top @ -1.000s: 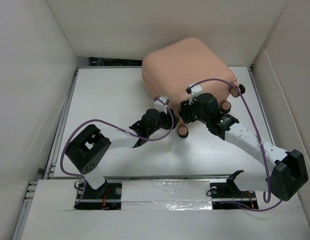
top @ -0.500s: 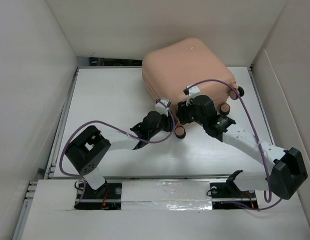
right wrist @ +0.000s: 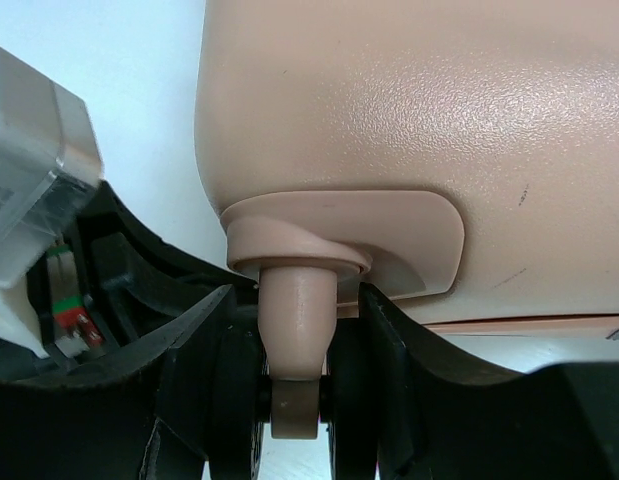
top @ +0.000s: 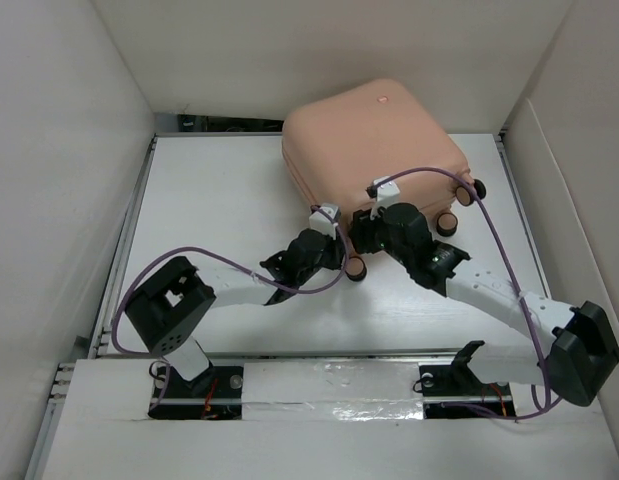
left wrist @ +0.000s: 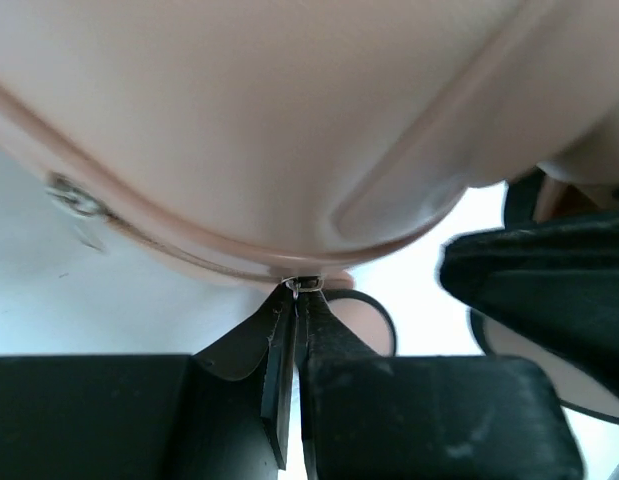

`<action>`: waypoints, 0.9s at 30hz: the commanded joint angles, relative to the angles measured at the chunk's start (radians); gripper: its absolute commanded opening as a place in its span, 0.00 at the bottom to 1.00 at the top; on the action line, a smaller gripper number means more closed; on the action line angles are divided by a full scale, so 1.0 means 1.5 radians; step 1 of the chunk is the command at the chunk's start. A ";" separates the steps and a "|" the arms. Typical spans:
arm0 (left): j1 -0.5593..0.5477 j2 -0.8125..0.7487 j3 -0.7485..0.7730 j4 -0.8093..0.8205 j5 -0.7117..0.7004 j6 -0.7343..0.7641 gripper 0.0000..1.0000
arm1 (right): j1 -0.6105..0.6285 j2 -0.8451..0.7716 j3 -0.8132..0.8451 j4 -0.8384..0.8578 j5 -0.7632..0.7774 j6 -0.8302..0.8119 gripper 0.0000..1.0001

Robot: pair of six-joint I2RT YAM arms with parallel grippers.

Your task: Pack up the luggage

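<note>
The white table (top: 209, 200) carries only the luggage (top: 374, 140), which lies flat toward the far side, a little right of centre, its peach shell halves brought together and no black lining showing from above. Nothing loose lies around it, so the packing proper looks finished, or was never part of what can be seen; what remains seems to be sealing the case. Both arms reach in to its near edge. The right claw (right wrist: 296, 330) straddles a corner wheel (right wrist: 294, 405), its jaws part-way apart with one finger against each side of the wheel, apparently bracing the case so it will not slide. The left claw (left wrist: 297, 300) has its jaws fully together, pinching a small metal zipper pull (left wrist: 307, 285) right at the seam under the rounded corner. How much of the zip is already run round cannot be told: the seam is blurred in the left wrist view and hidden from above. Drawing that pull along the seam is probably the step in hand.
</note>
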 commanded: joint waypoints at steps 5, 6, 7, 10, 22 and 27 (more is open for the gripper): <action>0.075 -0.089 -0.057 -0.013 -0.094 0.049 0.00 | 0.048 -0.062 -0.035 0.002 -0.099 0.015 0.00; 0.097 -0.095 -0.060 -0.015 -0.091 0.052 0.00 | 0.048 -0.063 -0.036 0.001 -0.102 0.015 0.00; 0.108 -0.098 -0.063 -0.014 -0.085 0.051 0.00 | 0.048 -0.066 -0.038 -0.002 -0.100 0.015 0.00; 0.135 -0.106 -0.068 -0.008 -0.094 0.039 0.00 | 0.066 -0.069 -0.041 -0.006 -0.094 0.016 0.00; 0.184 -0.228 -0.123 -0.034 -0.143 -0.111 0.24 | 0.169 -0.028 -0.021 0.065 -0.104 0.019 0.00; 0.184 -0.559 -0.269 -0.087 -0.122 -0.216 0.62 | 0.248 0.045 0.036 0.106 -0.083 0.021 0.00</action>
